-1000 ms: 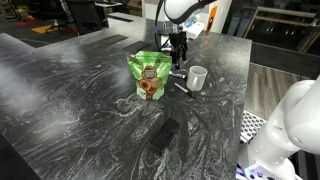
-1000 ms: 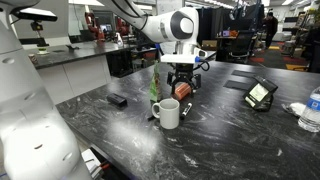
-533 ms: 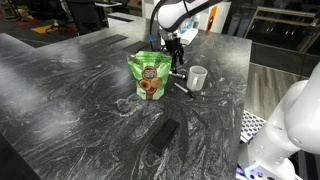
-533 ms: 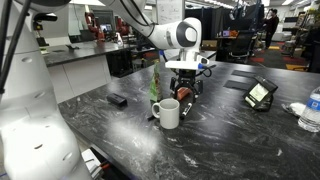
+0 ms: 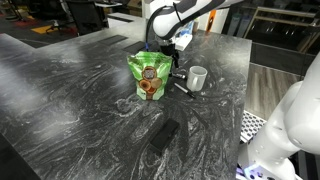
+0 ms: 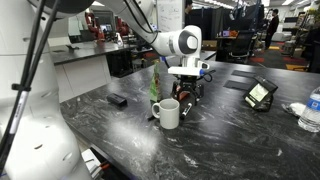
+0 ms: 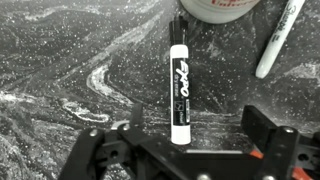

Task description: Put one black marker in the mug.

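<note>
Grey-veined table (image 7: 60, 60) is seen bearing the black marker (image 7: 180, 88), laid flat near the mug (image 7: 215, 8) and flanked, untouched, by the spread fingers of the gripper (image 7: 198, 125).

A green snack bag (image 5: 150, 76) stands just beside the gripper (image 6: 188, 92) on a dark marbled table (image 5: 70, 100). A flat black block (image 5: 164, 135) lies well apart from the gripper, past the bag. A small screen device (image 6: 261, 93) lies well off on the gripper's opposite side.
</note>
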`<state>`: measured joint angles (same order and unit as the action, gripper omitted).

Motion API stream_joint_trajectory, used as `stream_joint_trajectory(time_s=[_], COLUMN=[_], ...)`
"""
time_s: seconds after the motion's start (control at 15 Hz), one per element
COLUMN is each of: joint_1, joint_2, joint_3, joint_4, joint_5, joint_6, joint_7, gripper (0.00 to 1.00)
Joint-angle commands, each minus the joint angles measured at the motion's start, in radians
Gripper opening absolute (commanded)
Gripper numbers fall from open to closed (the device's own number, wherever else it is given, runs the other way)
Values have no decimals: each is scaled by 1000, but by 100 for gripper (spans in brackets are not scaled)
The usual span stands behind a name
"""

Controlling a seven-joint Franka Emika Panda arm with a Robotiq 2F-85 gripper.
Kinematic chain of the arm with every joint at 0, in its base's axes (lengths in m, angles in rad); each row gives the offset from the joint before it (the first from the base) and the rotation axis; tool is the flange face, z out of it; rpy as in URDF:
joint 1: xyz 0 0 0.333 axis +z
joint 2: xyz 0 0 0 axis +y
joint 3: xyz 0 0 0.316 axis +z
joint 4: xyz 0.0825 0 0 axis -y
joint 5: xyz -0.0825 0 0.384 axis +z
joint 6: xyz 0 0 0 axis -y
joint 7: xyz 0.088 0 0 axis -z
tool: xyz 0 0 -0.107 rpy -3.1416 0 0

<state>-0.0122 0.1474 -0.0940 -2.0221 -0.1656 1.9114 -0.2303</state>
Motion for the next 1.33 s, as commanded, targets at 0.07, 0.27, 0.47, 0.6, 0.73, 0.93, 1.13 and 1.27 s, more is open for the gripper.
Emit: stream_joint_trajectory(time_s=[0.07, 0.27, 0.47, 0.6, 0.73, 0.93, 1.13, 1.27], joint_1=[-32, -42, -48, -47, -47, -47, -51, -54], joint_2=[57, 77, 83, 82, 79, 80, 77, 45], joint_3=[14, 11, 12, 15, 19, 22, 22, 24], joint_4=[30, 34, 44, 47, 48, 50, 53, 50], joint_5=[8, 8, 21, 33, 41, 46, 53, 62], joint_6=[35, 32, 22, 14, 5, 6, 1, -36], joint_7=[-23, -30, -36, -40, -40, -41, -39, -42], gripper=[100, 74, 53, 40, 24, 3, 4, 4])
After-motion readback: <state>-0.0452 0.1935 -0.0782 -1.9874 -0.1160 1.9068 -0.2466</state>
